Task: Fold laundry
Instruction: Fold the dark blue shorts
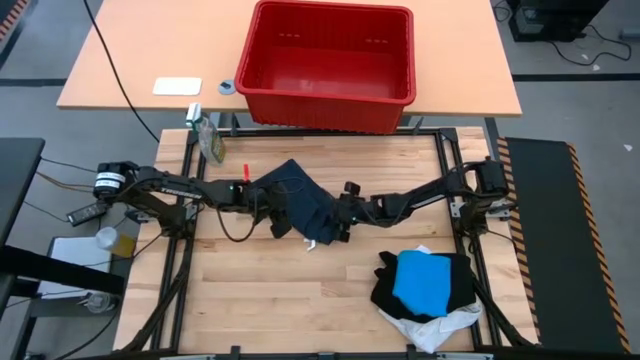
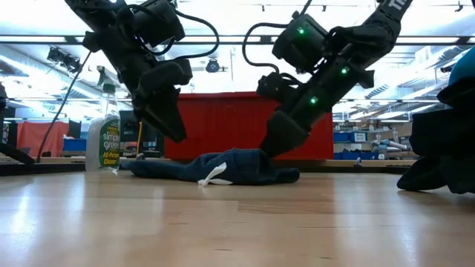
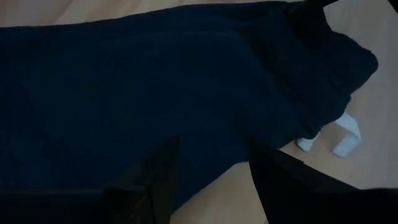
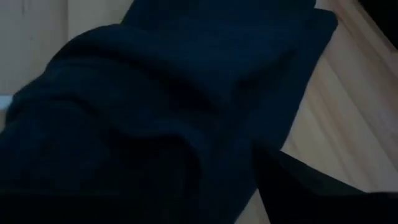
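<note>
The dark blue garment (image 1: 298,205) lies bunched in the middle of the wooden table (image 1: 260,290), with a small white tag (image 2: 214,173) sticking out at its near edge. My left gripper (image 1: 262,197) is a little above the garment's left side, and in my left wrist view the cloth (image 3: 155,93) fills the space ahead of my two fingers (image 3: 158,180), which stand apart with the cloth's edge between them in view; they do not pinch it. My right gripper (image 1: 335,222) is pressed low at the garment's right side. In my right wrist view the cloth (image 4: 174,93) covers nearly everything, and I cannot tell how my right fingers stand. Well apart, near the table's right front corner, a pile of laundry (image 1: 428,290) sits with a bright blue piece (image 1: 422,282) on top of a black one (image 1: 384,290) and a white one (image 1: 436,328) underneath. A red basket (image 1: 328,60) stands on the desk beyond the table, and a spray bottle (image 2: 103,141) stands at the table's far left.
</note>
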